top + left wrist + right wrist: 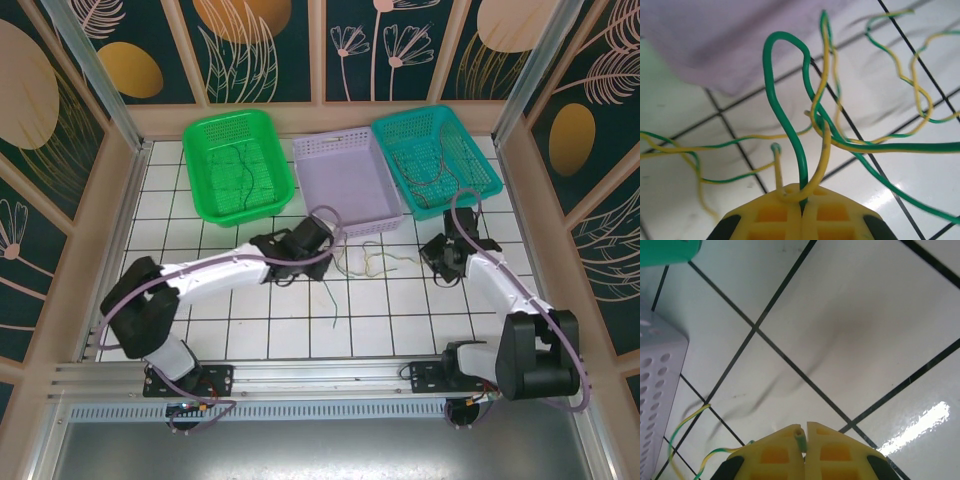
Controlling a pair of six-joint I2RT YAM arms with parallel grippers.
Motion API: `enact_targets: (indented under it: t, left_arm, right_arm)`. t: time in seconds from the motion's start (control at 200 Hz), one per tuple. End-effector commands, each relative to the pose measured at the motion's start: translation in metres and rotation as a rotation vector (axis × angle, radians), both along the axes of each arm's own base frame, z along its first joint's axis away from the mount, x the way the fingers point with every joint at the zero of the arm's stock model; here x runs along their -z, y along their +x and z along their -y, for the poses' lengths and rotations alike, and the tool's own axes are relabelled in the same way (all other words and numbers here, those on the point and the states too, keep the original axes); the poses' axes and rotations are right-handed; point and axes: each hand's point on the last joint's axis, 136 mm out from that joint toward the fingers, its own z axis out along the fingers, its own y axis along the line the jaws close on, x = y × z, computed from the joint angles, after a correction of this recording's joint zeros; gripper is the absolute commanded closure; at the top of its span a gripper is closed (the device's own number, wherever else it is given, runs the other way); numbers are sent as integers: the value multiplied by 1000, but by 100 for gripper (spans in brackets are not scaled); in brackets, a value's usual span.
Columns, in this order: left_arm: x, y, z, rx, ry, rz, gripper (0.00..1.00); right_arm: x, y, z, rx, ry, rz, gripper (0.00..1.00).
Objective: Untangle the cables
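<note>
As our left gripper and right gripper both clamp thin cables, we reckon them light, springy, slippery, best gripped near free ends.

Along the far edge of the tabletop stood three in a row: left basket, middle basket, right basket — the cables lay before the middle one, between left gripper and right gripper.

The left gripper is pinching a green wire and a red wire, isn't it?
Not quite. The left gripper is pinching only a green wire, not a red one. The left wrist view shows only the green wire going in between its closed fingers.
</note>
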Motion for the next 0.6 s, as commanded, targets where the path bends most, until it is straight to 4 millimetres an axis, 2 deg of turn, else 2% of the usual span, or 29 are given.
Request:
enact_targets:
  t: [0.0,0.16,0.31,0.425,0.596]
  left_arm:
    - [-23,3,-24,-59,-73,-19,100]
    - [-70,23,-41,-144,-210,17,100]
    - [-91,30,-61,-214,-263,28,100]
    - [-96,24,-70,-227,-287,19,100]
    - [-88,16,-86,-274,-245,5,100]
  right_arm:
    - [-9,15,10,48,-19,24,100]
    - [-6,24,13,55,-28,13,100]
    - [-3,25,17,65,-38,2,100]
    - [-1,24,22,74,-48,-3,100]
    - [1,20,27,75,-70,-10,100]
